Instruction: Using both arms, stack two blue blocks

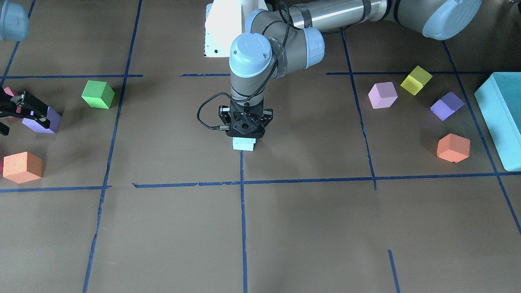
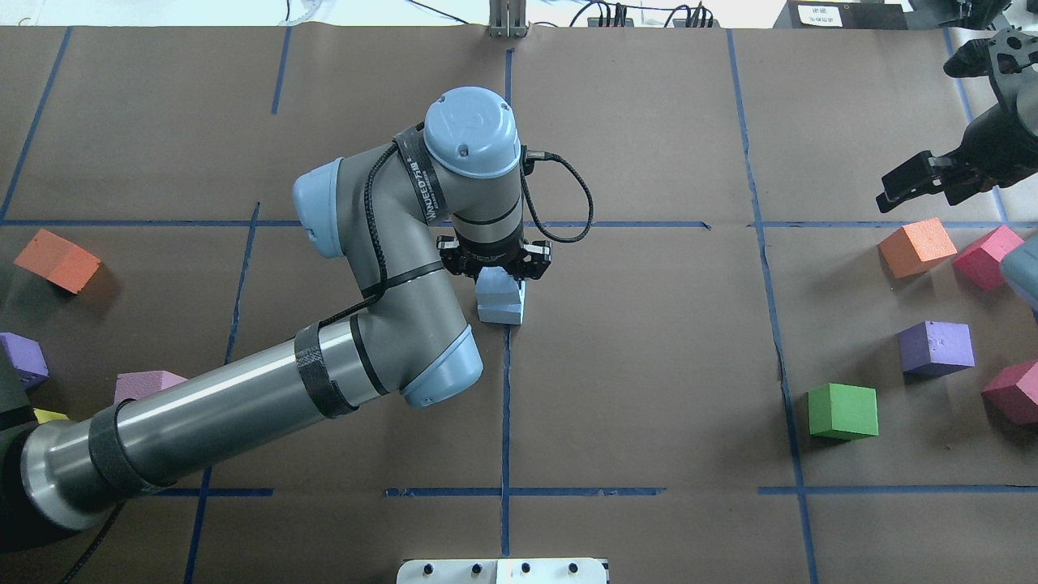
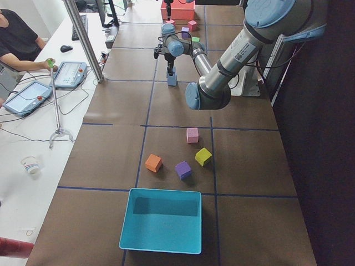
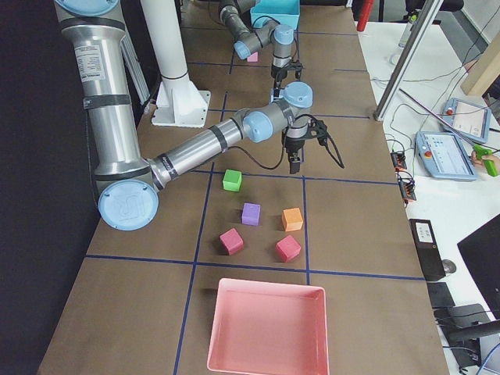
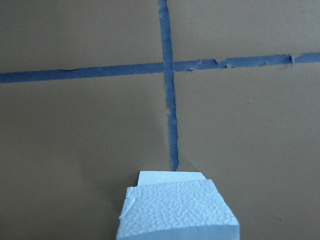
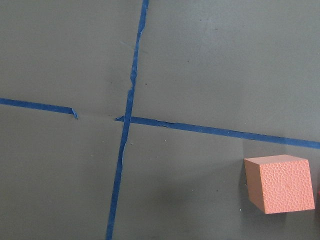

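Observation:
Two pale blue blocks stand stacked at the table's centre, the upper one [image 2: 496, 285] slightly offset on the lower one [image 2: 503, 311]. They also show in the front view [image 1: 244, 143] and the left side view [image 3: 172, 79]. My left gripper [image 1: 244, 136] points straight down onto the stack and is shut on the upper blue block [image 5: 177, 212]; the lower block's top edge [image 5: 170, 176] peeks out beyond it. My right gripper [image 2: 916, 191] hangs open and empty at the table's far right, above an orange cube [image 6: 280, 182].
Green [image 2: 843, 411], purple [image 2: 937, 347], orange [image 2: 916, 246] and magenta cubes lie on my right side. Pink [image 1: 382, 95], yellow [image 1: 416, 80], purple [image 1: 447, 106] and orange [image 1: 453, 147] cubes lie on my left side, near a teal bin [image 1: 502, 118]. A pink bin [image 4: 266, 328] stands at the right end.

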{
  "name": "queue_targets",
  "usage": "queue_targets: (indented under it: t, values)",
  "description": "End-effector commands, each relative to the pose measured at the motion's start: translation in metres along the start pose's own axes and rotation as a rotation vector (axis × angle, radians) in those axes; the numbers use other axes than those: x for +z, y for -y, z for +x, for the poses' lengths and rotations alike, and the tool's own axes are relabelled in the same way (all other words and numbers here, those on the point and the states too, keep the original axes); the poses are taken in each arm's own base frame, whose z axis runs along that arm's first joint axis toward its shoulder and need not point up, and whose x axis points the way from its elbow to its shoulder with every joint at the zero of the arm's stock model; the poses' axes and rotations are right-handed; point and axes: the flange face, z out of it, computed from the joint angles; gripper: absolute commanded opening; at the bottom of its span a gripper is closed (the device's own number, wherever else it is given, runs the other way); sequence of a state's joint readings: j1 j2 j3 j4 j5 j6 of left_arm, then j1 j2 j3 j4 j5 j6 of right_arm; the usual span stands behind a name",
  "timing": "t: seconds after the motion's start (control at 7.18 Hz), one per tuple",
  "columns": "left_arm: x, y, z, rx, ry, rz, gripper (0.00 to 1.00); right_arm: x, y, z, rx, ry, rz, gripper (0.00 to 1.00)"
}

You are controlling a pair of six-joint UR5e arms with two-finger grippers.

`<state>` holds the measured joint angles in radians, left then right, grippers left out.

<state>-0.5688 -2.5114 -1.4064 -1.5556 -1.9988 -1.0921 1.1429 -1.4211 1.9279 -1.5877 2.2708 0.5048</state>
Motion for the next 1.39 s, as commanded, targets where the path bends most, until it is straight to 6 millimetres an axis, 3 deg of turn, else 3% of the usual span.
queue_targets:
  t: [0.0, 0.84, 0.98, 1.11, 1.25]
  values:
    - [0.000, -0.003, 0.002, 0.005, -0.003, -0.002, 0.12, 0.000, 0.001, 0.000, 0.002, 0.000, 0.001, 1.00]
    - [0.005, -0.010, 0.006, 0.018, -0.003, -0.011, 0.17, 0.003, 0.001, 0.001, 0.006, -0.002, -0.003, 1.00]
    - [0.005, -0.009, 0.006, 0.020, -0.003, -0.010, 0.28, 0.003, 0.001, 0.001, 0.007, -0.002, -0.004, 1.00]
    - [0.008, -0.010, 0.005, 0.020, 0.001, -0.013, 0.64, 0.004, 0.002, 0.002, 0.007, -0.003, -0.006, 1.00]
    - [0.004, -0.010, 0.006, 0.022, -0.005, -0.009, 0.81, 0.005, 0.002, 0.002, 0.009, -0.003, -0.006, 1.00]
